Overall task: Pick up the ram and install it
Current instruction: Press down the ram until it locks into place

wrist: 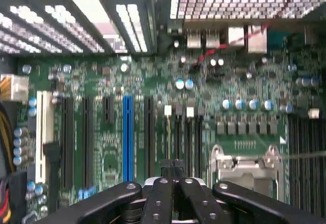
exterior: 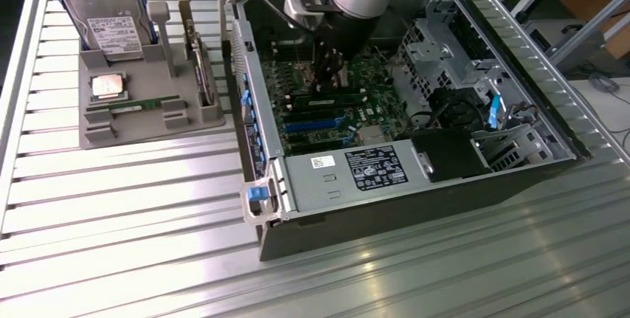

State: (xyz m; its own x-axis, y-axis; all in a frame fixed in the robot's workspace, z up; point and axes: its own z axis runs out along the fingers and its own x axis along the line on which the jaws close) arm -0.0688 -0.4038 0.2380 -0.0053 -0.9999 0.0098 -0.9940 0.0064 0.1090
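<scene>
At the left of the exterior view, a grey holder (exterior: 147, 104) sat on the worktop (exterior: 118, 207) with one ram (exterior: 133, 105) lying in it. In the middle, the tool (exterior: 332, 74) was down inside the computer case (exterior: 394, 185), closed tight, above another ram (exterior: 335, 101) on the green board (wrist: 153, 107).

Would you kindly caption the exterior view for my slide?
Robot arm's gripper, shut, lowered over the motherboard inside the open computer case; a ram stick lies on the gray parts tray.
</scene>
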